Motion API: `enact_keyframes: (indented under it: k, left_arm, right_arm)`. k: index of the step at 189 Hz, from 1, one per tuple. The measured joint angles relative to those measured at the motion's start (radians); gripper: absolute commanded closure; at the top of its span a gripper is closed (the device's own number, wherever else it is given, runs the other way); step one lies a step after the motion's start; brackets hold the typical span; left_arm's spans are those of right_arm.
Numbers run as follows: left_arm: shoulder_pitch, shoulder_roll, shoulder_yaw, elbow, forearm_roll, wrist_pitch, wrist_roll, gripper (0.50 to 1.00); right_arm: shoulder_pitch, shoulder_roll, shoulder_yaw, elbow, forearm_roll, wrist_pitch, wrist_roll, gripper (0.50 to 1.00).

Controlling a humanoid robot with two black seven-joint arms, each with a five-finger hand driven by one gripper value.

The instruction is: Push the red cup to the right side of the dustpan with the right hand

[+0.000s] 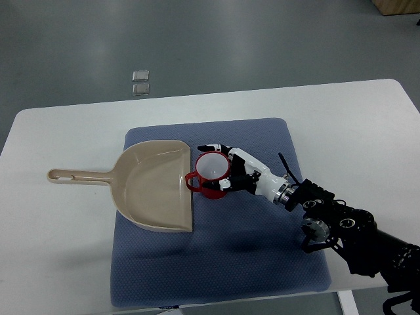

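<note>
A red cup with a white inside stands upright on the blue mat, its handle pointing left and touching the right edge of the beige dustpan. My right hand comes in from the lower right and lies against the cup's right side. Its fingers curl around the cup's far rim and near side. The dustpan lies flat with its handle pointing left over the white table. No left arm shows.
The white table carries the blue mat in its middle. Two small clear squares lie on the grey floor beyond the table's far edge. A wooden box corner shows at the top right.
</note>
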Motion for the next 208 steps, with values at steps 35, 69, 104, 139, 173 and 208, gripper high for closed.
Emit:
enact_keyframes:
  k: [35,69,104,139,173,208]
  left_arm:
    - [0.0,0.0,-0.001,0.0,0.0,0.0,0.0,0.5]
    - [0.0,0.0,-0.001,0.0,0.0,0.0,0.0,0.5]
    - [0.0,0.0,-0.002,0.0,0.0,0.0,0.0,0.5]
    - [0.0,0.0,-0.002,0.0,0.0,0.0,0.0,0.5]
    - [0.0,0.0,-0.002,0.0,0.0,0.0,0.0,0.5]
    - [0.0,0.0,-0.002,0.001,0.0,0.0,0.0,0.5]
  right_arm:
    - [-0.001,0.0,0.0,0.008,0.0,-0.001,0.0,0.568]
    - [-0.001,0.0,0.0,0.009,0.0,-0.001,0.0,0.566]
    - [0.003,0.0,0.005,0.009,0.01,0.002,0.0,0.568]
    - [0.026,-0.004,0.02,0.009,0.022,0.017,0.0,0.568]
    - [0.044,-0.028,0.024,0.009,0.047,0.039,0.0,0.566]
    - [0.072,-0.07,0.024,0.008,0.115,0.044,-0.001,0.566]
